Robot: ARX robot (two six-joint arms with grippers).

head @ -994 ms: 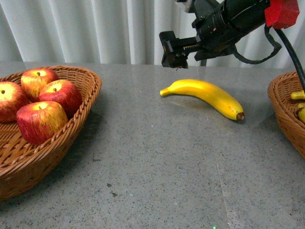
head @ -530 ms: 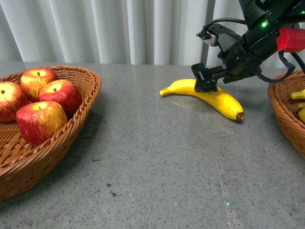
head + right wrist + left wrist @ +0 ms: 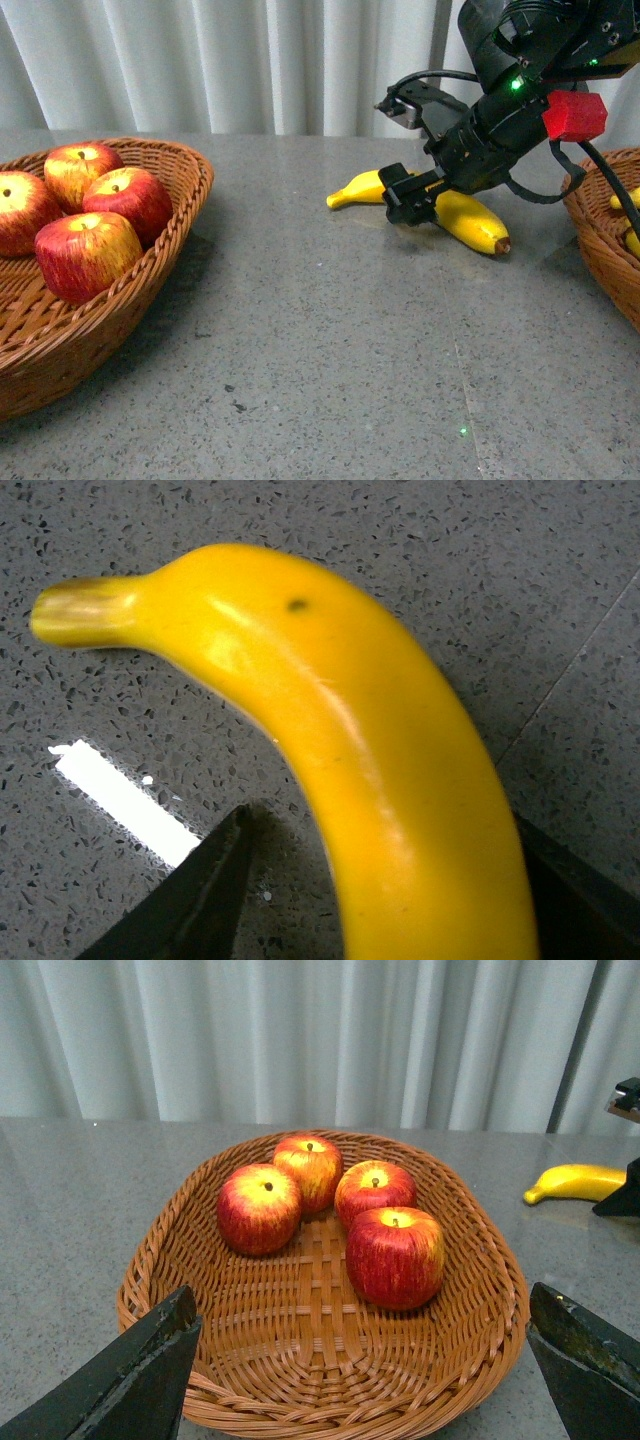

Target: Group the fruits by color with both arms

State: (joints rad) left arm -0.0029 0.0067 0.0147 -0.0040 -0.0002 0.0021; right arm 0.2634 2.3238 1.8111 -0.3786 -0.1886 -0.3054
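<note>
A yellow banana (image 3: 472, 224) lies on the grey table, its stem end pointing left. My right gripper (image 3: 408, 203) is down over the banana's middle, open. In the right wrist view the banana (image 3: 380, 760) fills the gap between the two fingers (image 3: 205, 885), and no squeeze shows. Several red apples (image 3: 88, 252) sit in the left wicker basket (image 3: 192, 178). In the left wrist view my left gripper (image 3: 362, 1305) hangs open over that basket (image 3: 330, 1415), with the apples (image 3: 395, 1256) beyond its fingers (image 3: 150, 1370) and nothing held.
A second wicker basket (image 3: 598, 232) stands at the right edge with bananas (image 3: 626, 200) inside. White curtains hang behind the table. The right arm's cable (image 3: 610, 185) trails over the right basket. The left wrist view also shows the table banana (image 3: 575, 1180).
My right arm came down from above and to the left of the banana, and its open jaws now straddle the fruit. The banana has shifted slightly to the left.
</note>
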